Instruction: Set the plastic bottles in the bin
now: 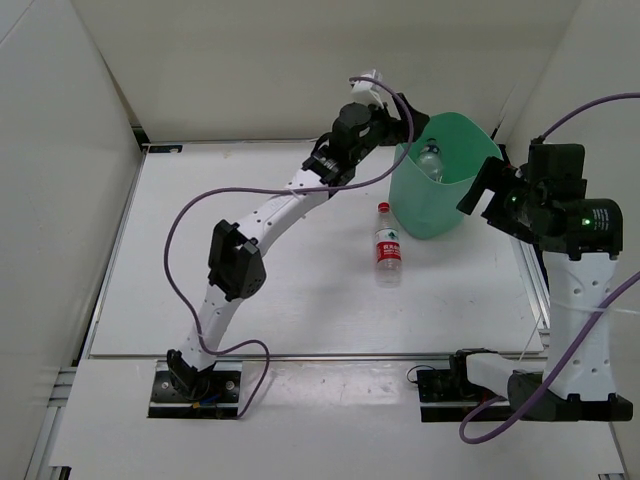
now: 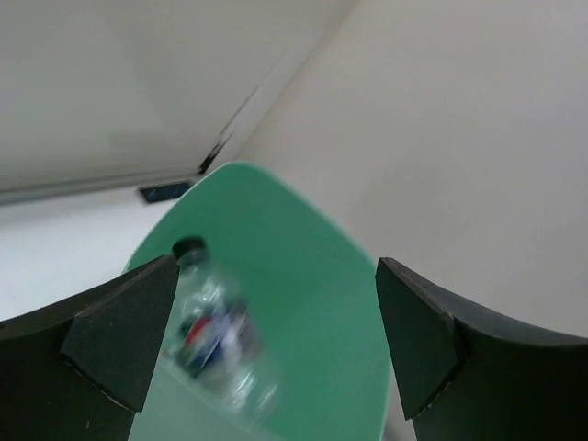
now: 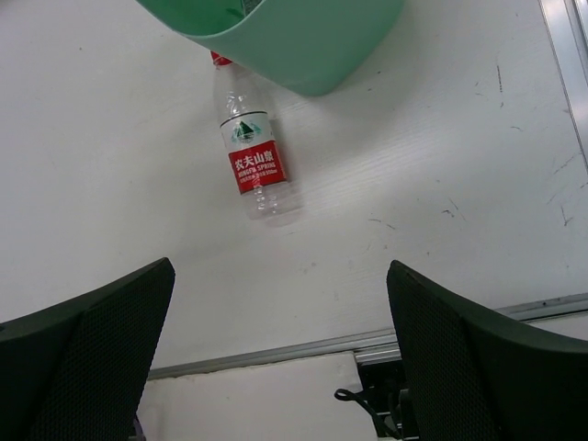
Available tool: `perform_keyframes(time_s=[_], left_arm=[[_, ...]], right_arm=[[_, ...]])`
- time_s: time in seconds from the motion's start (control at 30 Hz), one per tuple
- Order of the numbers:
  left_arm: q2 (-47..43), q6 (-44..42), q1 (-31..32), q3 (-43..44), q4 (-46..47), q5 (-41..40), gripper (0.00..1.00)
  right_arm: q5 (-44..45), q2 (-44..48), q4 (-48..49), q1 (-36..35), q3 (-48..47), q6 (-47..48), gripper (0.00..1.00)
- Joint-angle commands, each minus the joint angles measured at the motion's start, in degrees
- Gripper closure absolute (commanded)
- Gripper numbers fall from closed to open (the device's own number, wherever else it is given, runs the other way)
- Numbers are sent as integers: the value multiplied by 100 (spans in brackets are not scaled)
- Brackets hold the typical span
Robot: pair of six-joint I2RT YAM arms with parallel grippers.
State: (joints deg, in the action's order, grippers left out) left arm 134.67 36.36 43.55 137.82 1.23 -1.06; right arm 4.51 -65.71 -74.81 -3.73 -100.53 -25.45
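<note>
Bin (image 1: 432, 208): mint-green, rounded-square, standing open-topped at the far right of the table (image 1: 200, 250).
Red-capped bottle (image 1: 388, 247): clear, red-and-white label. We find it lying on its side near the bin's base, cap toward the bin.
Dark-capped bottle (image 2: 213, 333): clear, inside the bin, blurred in our view.

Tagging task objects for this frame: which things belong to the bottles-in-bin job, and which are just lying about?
Job:
- bin
- dark-capped bottle, inside the bin
- red-capped bottle, lying on the table beside the bin
- left gripper, open over the bin
- right gripper, open

Lying about:
- purple cables
- small dark tag at the table's far left corner
</note>
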Motion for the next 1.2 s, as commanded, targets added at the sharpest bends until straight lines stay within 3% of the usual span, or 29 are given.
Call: perform_keyframes(time_s=[0.0, 0.07, 0.13, 0.23, 0.33, 0.5, 1.17], left_arm=[[-1415, -595, -4, -719, -377, -481, 0], [-2337, -595, -4, -2008, -581, -974, 0], [-3048, -699, -4, -3367, -581, -941, 0], [-3377, -807, -66, -4653, -633, 21, 0], [-3282, -534, -145, -5298, -633, 771, 0], [-2710, -376, -197, -5450, -694, 1424, 0], [-609, -68, 40, -3825, -1081, 1934, 0]], right_arm=[[-170, -73, 247, 30, -239, 111, 0], [-249, -135, 247, 30, -239, 58, 0], [-311, -135, 300, 30, -178, 58, 0], [-311, -64, 300, 30, 42, 58, 0], [-363, -3, 300, 30, 42, 58, 0], [-530, -3, 300, 30, 42, -4, 0], [-249, -3, 80, 30, -107, 181, 0]])
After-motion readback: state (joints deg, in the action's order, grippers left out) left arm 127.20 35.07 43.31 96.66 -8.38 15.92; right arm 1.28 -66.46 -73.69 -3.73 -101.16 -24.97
